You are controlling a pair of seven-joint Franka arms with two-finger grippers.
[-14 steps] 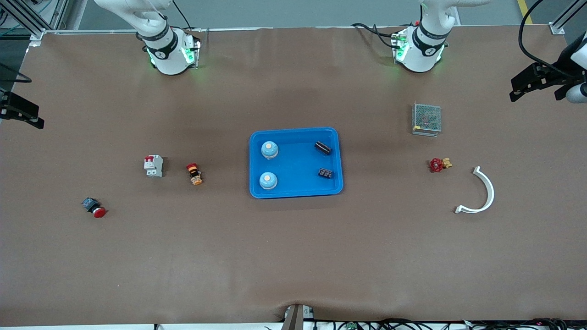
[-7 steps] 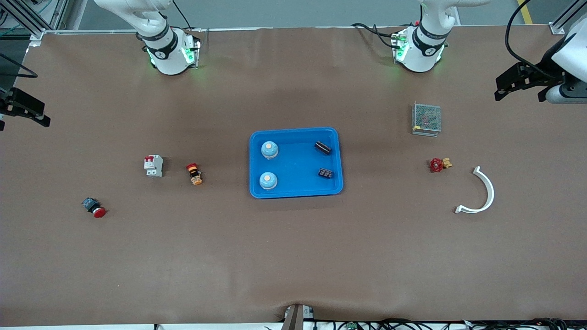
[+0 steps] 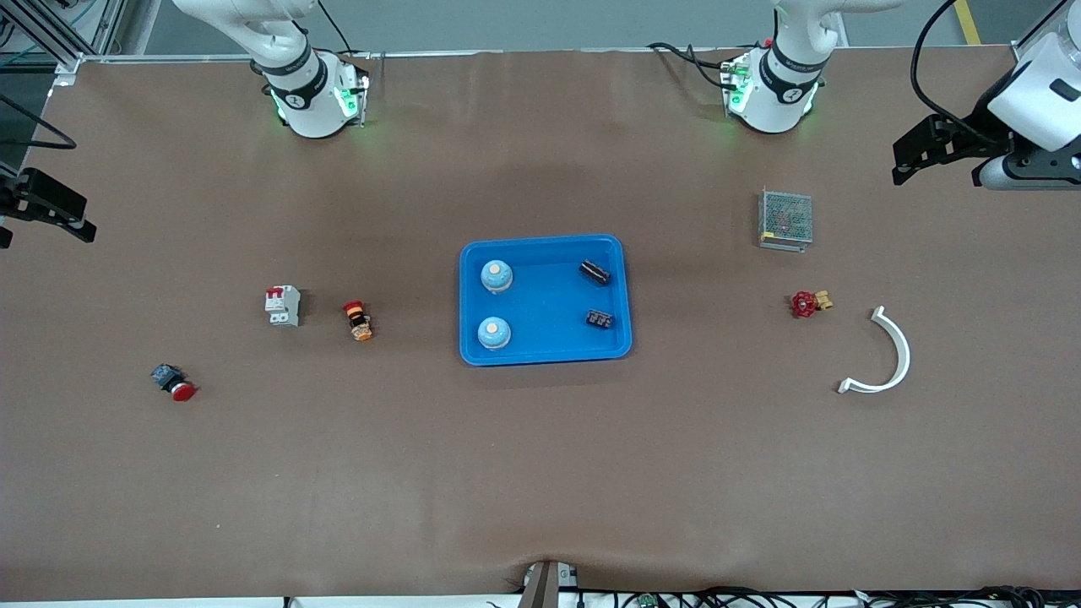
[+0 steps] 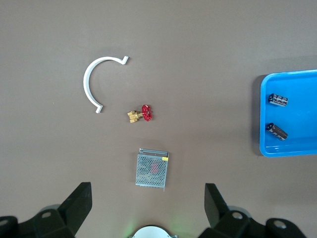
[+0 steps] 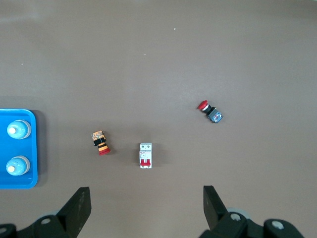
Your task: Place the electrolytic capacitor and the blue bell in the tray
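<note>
The bright blue tray (image 3: 547, 240) lies at the table's middle. In it are two blue bells (image 3: 497, 275) (image 3: 494, 333) at the right arm's end and two black electrolytic capacitors (image 3: 594, 272) (image 3: 600, 319) at the left arm's end. My left gripper (image 3: 910, 159) is open and empty, high over the left arm's end of the table. It also shows in the left wrist view (image 4: 146, 208). My right gripper (image 3: 57, 213) is open and empty, high over the right arm's end; it also shows in the right wrist view (image 5: 146, 208). The capacitors (image 4: 278, 99) (image 4: 277, 131) and bells (image 5: 18, 130) (image 5: 17, 165) show in the wrist views.
Toward the left arm's end lie a metal mesh box (image 3: 785, 219), a red valve (image 3: 809, 303) and a white curved piece (image 3: 887, 355). Toward the right arm's end lie a white breaker (image 3: 283, 305), an orange-black button (image 3: 358, 321) and a red push button (image 3: 173, 382).
My left gripper has come in over the table's end from the edge. My right gripper has shifted slightly inward. Nothing on the table has moved.
</note>
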